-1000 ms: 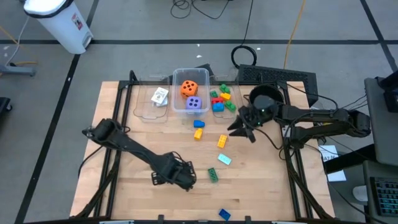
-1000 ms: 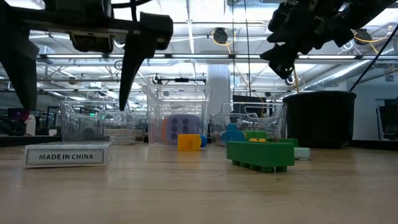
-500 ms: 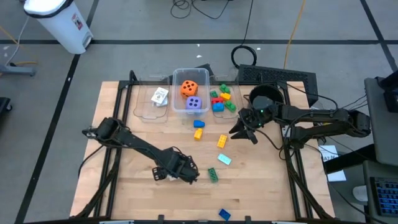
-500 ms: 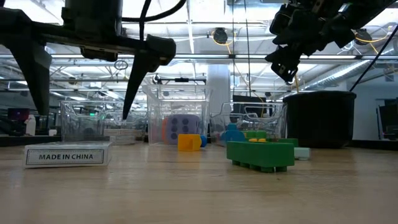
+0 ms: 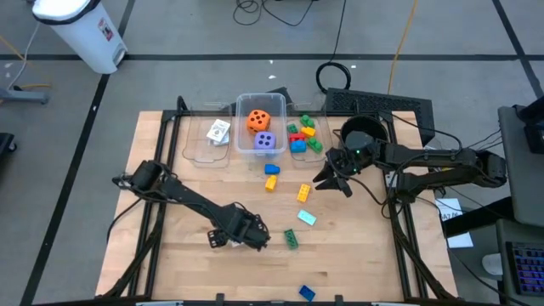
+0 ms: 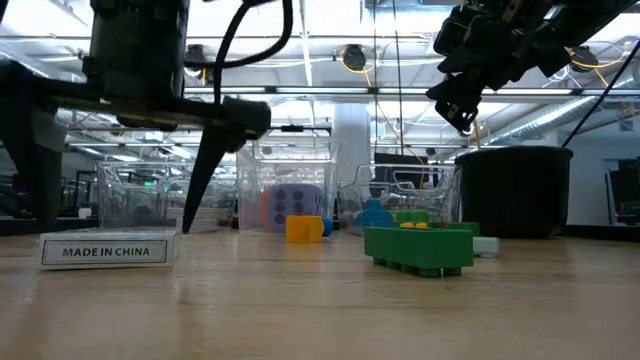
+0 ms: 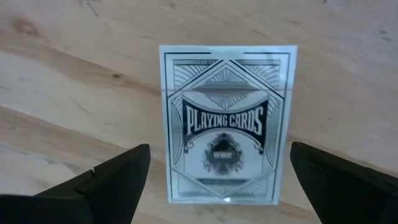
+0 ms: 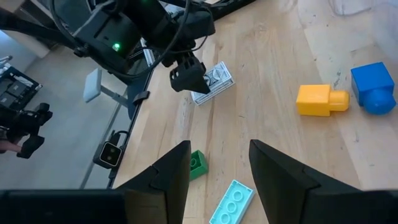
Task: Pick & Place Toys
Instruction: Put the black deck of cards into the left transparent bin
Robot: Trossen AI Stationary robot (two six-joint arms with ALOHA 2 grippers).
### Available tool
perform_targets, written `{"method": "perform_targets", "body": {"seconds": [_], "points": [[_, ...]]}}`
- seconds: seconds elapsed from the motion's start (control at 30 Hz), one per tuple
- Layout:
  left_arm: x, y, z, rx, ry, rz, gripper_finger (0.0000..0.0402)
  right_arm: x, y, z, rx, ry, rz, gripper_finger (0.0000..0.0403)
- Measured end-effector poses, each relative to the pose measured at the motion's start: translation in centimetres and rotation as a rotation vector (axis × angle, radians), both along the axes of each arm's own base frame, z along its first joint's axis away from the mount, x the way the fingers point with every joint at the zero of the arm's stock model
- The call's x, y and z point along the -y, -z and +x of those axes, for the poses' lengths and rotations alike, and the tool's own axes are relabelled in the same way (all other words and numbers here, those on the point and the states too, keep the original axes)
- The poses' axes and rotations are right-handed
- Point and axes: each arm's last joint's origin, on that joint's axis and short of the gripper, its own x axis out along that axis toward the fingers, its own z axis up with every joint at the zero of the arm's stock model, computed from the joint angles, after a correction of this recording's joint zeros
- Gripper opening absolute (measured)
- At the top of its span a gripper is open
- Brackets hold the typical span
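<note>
A white playing-card box (image 7: 227, 124) lies flat on the wooden table (image 5: 357, 255), left of the middle (image 5: 219, 240). My left gripper (image 7: 219, 151) points straight down over it, open; one finger (image 6: 205, 170) stands off each long side of the box (image 6: 110, 250), touching nothing. My right gripper (image 5: 333, 174) hangs high by the black pot (image 5: 364, 136), open and empty (image 8: 214, 165). Loose bricks lie on the table: blue (image 5: 272, 169), yellow (image 5: 271, 182), yellow (image 5: 303, 193), pale blue (image 5: 306, 218), green (image 5: 291, 240), blue (image 5: 307, 293).
Three clear bins stand in a row at the far edge: cards in the left one (image 5: 219, 132), an orange die (image 5: 259, 120) and a purple die (image 5: 265, 143) in the middle one, bricks in the right one (image 5: 302, 134). Bare wood lies near the front edge.
My left gripper has come down over the card box, staying open, so that its fingers now reach close to the table on either side of the box. The box has not moved.
</note>
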Motion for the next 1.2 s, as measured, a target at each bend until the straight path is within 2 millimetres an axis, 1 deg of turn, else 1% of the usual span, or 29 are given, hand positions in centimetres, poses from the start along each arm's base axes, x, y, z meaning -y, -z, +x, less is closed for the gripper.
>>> {"method": "perform_targets", "body": {"seconds": [0.37, 0.7, 0.8, 0.97, 1.2], "points": [[-0.5, 1.9, 0.0, 0.052, -0.015, -0.023, 0.0395, 0.0, 0.0, 0.0, 0.007, -0.003, -0.021, 0.0155], [-0.5, 1.9, -0.1, 0.043, -0.017, -0.034, 0.0392, 0.1, 0.0, 0.0, 0.007, 0.016, -0.038, 0.0155], [-0.5, 1.9, -0.1, 0.041, -0.017, -0.037, 0.0369, 0.1, 0.0, 0.0, 0.012, 0.011, -0.051, 0.0155], [-0.5, 1.9, -0.1, 0.041, -0.015, -0.038, 0.0304, 0.1, 0.0, 0.0, 0.014, 0.01, -0.054, 0.0155], [-0.5, 1.9, -0.1, 0.042, 0.004, -0.039, 0.03, 0.1, 0.0, 0.0, 0.013, 0.01, -0.054, 0.0155]]}}
